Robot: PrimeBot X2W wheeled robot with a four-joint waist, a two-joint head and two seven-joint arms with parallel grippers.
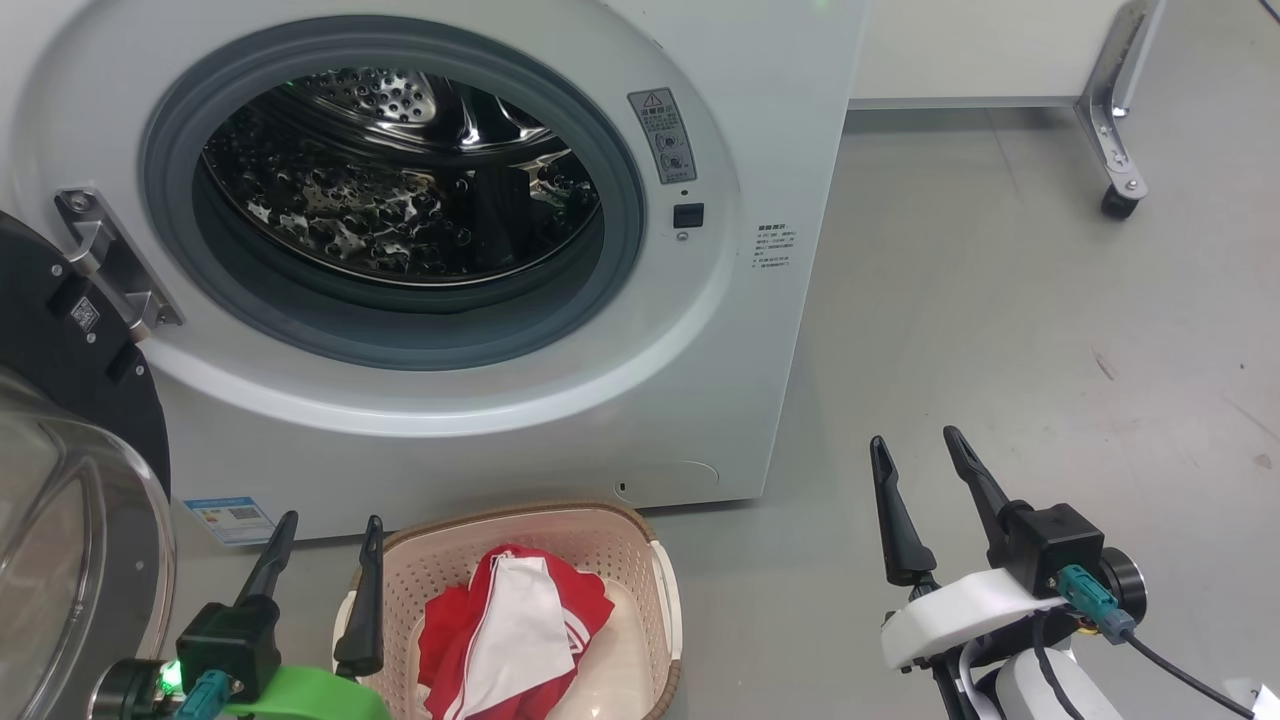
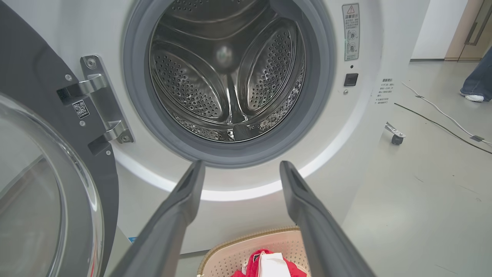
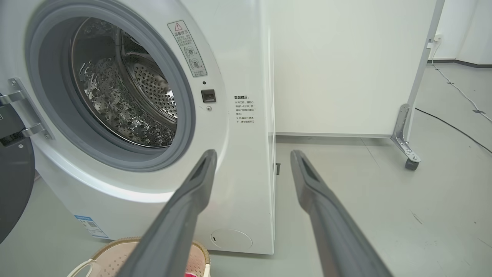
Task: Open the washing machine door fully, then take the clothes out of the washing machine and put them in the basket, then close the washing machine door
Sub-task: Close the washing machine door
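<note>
Grey smooth floor [image 1: 1000,300]; a castered leg [image 1: 1115,190] of a pale panel stands behind the washing machine [image 1: 780,100], off its right side. Head view: the washing machine door [image 1: 60,350] is swung wide on its hinge at the machine's left, glass bowl facing outward. The drum [image 1: 400,190] shows bare perforated steel, no fabric visible. The basket [image 1: 560,518] sits on the floor just in front of the machine's base and holds the clothes [image 1: 510,610], red with a white panel on top. The left gripper [image 1: 332,518] hovers at the basket's left rim, fingers apart, nothing held. The right gripper [image 1: 913,437] hangs in front of the machine's right corner, also spread and empty. Left wrist view: looks straight into the drum, which appears empty down to the paddles; the red-and-white heap shows in the basket below the machine's front. A cable [image 2: 442,113] and a person's foot [image 2: 473,97] lie well right of the machine. Right wrist view: the drum again shows no garment. Judgement: opening and unloading look done; only closing the door remains.
</note>
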